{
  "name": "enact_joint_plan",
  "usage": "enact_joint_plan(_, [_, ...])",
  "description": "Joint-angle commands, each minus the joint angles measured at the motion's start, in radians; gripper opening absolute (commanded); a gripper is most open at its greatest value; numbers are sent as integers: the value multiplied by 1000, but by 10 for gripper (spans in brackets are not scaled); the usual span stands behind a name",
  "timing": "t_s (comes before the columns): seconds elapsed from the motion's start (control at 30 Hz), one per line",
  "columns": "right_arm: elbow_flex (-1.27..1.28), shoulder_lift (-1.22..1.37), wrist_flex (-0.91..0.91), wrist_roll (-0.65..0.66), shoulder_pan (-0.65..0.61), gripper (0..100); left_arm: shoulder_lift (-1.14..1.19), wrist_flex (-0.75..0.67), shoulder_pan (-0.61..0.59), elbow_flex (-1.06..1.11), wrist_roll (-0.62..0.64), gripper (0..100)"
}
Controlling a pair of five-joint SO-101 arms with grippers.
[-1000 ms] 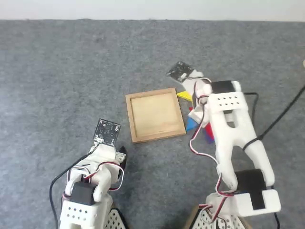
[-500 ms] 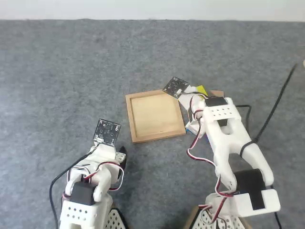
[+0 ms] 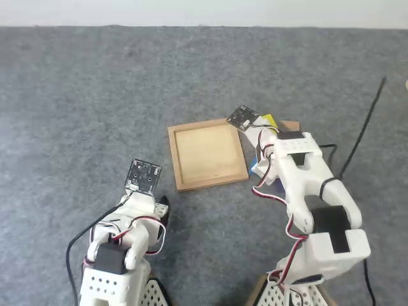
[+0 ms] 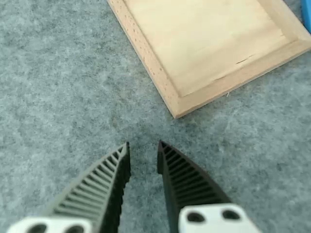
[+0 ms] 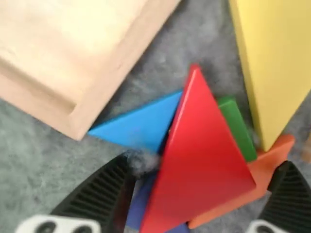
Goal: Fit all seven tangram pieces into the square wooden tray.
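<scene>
A grey, carpet-like desk (image 3: 95,83) spans the high view, with a pale strip of wall (image 3: 191,11) along the top edge. The square wooden tray (image 3: 173,159) lies at the centre of the frame, its floor bare, so by my reading no piece is fitted yet. The right arm (image 3: 306,185) stretches up from the lower right to the tangram pile just right of the tray. Its end effector (image 5: 204,170) is spread wide, astride the heap, probably to take the topmost piece. The left arm (image 3: 124,236) sits folded at lower left. Its end effector (image 4: 143,148) shows a narrow gap and holds nothing, hanging over bare desk near the tray's corner, likely kept out of the way. In the pile, a yellow piece (image 5: 272,58) lies beside a red triangle (image 5: 204,160). That triangle lies over a blue triangle (image 5: 138,128) touching the tray's rim, an orange piece (image 5: 269,155) and a green piece (image 5: 235,126).
</scene>
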Motion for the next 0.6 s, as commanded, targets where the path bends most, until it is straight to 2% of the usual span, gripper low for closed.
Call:
enact_joint_plan(0.0, [-46,-4,2,-41,21,397,-21,6,-8,-5,9,92])
enact_joint_plan(0.1, [-49,-4,2,-46,18,384,-21,6,-8,-5,9,92])
enact_joint_plan(0.33, [-51,4,2,-40,15,229,-21,6,-8,-5,9,92])
enact_joint_plan(0.57, [-49,-2,7,-46,15,217,-21,6,-8,-5,9,92])
